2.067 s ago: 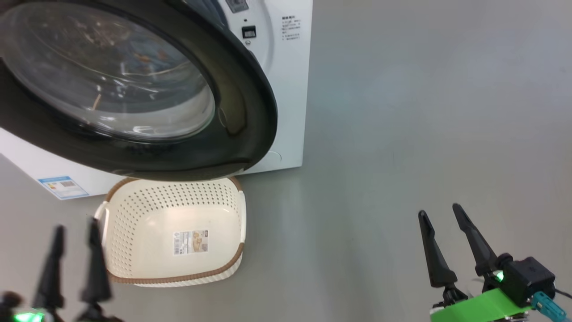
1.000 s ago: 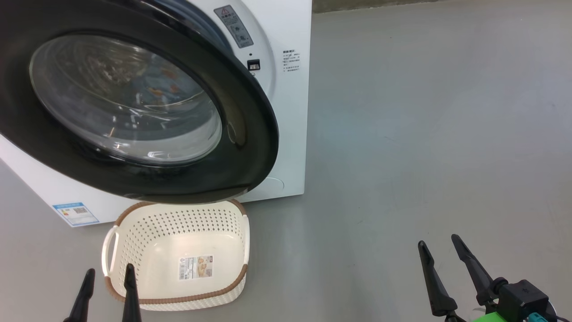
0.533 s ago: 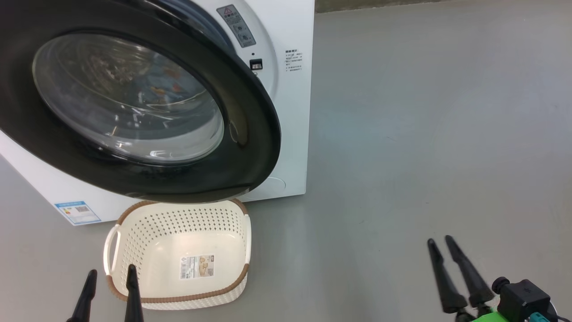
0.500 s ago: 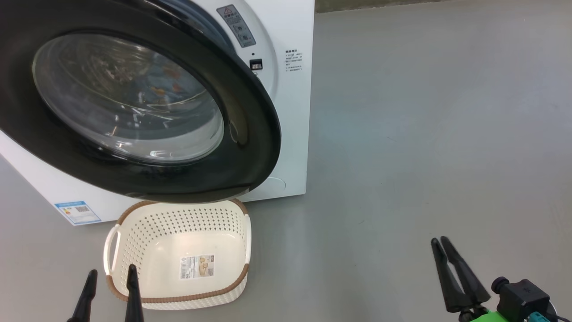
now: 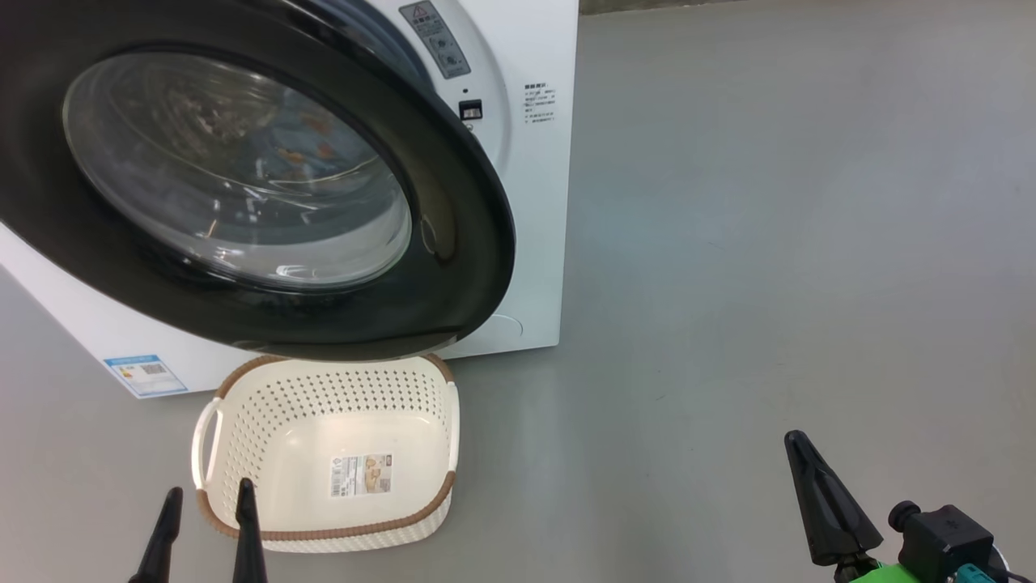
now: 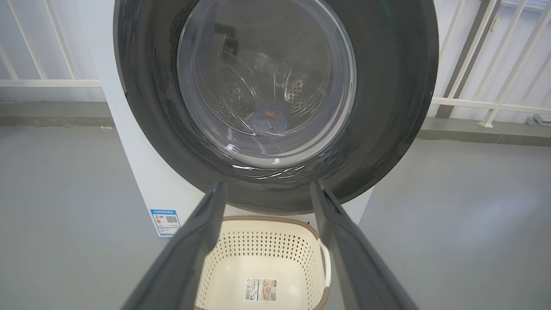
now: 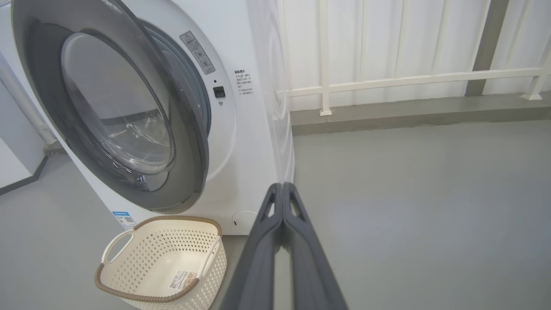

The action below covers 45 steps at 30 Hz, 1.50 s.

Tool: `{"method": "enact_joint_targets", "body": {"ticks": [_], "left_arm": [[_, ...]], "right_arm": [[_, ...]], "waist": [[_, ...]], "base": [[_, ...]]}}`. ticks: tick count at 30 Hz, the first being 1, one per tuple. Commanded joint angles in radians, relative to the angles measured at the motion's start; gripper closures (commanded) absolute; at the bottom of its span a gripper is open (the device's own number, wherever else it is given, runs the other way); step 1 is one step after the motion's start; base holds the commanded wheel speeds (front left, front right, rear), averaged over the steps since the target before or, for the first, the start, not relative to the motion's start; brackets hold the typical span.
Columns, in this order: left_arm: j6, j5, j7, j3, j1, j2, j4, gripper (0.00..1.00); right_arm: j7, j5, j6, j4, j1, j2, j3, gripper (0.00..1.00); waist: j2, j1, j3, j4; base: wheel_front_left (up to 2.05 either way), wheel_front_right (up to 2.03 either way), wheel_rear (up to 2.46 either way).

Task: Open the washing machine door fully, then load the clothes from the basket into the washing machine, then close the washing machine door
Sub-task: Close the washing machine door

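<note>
The washing machine (image 5: 538, 202) stands at the left, its door (image 5: 473, 243) swung part way out from the front, black rim around a clear bowl. Through the glass I see light blue clothes (image 6: 267, 120) with orange print lying in the steel drum. The cream basket (image 5: 324, 397) sits on the floor under the door, holding nothing but a paper label. My left gripper (image 5: 208, 487) hangs open at the basket's near left corner, and in the left wrist view it (image 6: 267, 185) points at the door's lower rim. My right gripper (image 5: 797, 441) is shut on nothing, far right over bare floor.
Grey floor (image 5: 769, 243) spreads wide to the right of the machine. A white railing (image 7: 387, 79) and a low grey kerb (image 7: 409, 114) run behind it. A blue energy label (image 5: 146, 372) marks the machine's lower left front.
The right gripper's fingers have come together from wide apart to fully shut. The left gripper stays open but has shifted slightly. The head view has shifted slightly; door and basket are unmoved.
</note>
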Motion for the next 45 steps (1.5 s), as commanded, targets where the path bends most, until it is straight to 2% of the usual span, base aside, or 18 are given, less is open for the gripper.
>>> {"method": "enact_joint_targets", "body": {"ticks": [1, 8, 15, 27, 37, 40, 45], "left_arm": [[0.008, 0.01, -0.006, 0.028, -0.037, 0.013, -0.034, 0.0], [0.008, 0.015, -0.01, 0.014, -0.059, 0.012, -0.038, 0.0], [0.007, 0.019, -0.022, -0.006, -0.089, 0.003, -0.035, 0.0], [0.002, 0.023, -0.059, -0.038, -0.162, -0.019, -0.008, 0.0], [-0.002, 0.015, -0.086, -0.061, -0.221, -0.047, 0.029, 0.0], [-0.004, 0.016, -0.091, -0.063, -0.234, -0.052, 0.038, 0.0], [0.002, 0.016, -0.094, -0.051, -0.248, -0.061, 0.04, 0.0]], "right_arm": [[-0.002, 0.013, 0.006, -0.019, -0.031, -0.006, 0.021, 1.0], [-0.009, 0.012, 0.006, 0.024, -0.078, -0.006, 0.006, 1.0], [-0.023, 0.02, 0.006, 0.121, -0.176, -0.011, -0.002, 1.0], [-0.062, 0.032, 0.006, 0.4, -0.496, -0.093, 0.003, 1.0], [-0.075, 0.048, 0.006, 0.605, -0.761, -0.132, 0.037, 1.0], [-0.076, 0.05, 0.006, 0.628, -0.831, -0.142, 0.035, 1.0], [-0.077, 0.05, 0.006, 0.576, -0.924, -0.162, 0.03, 1.0]], "waist": [[0.0, 0.0, 0.004, 0.006], [0.0, 0.0, 0.024, 0.032], [0.0, 0.0, 0.061, 0.076], [0.0, 0.0, 0.136, 0.162], [0.0, 0.0, 0.193, 0.238], [0.0, 0.0, 0.209, 0.26], [0.0, 0.0, 0.226, 0.288]], "base": [[0.0, 0.0, 0.0], [0.0, 0.0, 0.0], [0.0, 0.0, 0.0], [0.0, 0.0, 0.0], [0.0, 0.0, 0.0], [0.0, 0.0, 0.0], [0.0, 0.0, 0.0]]}}
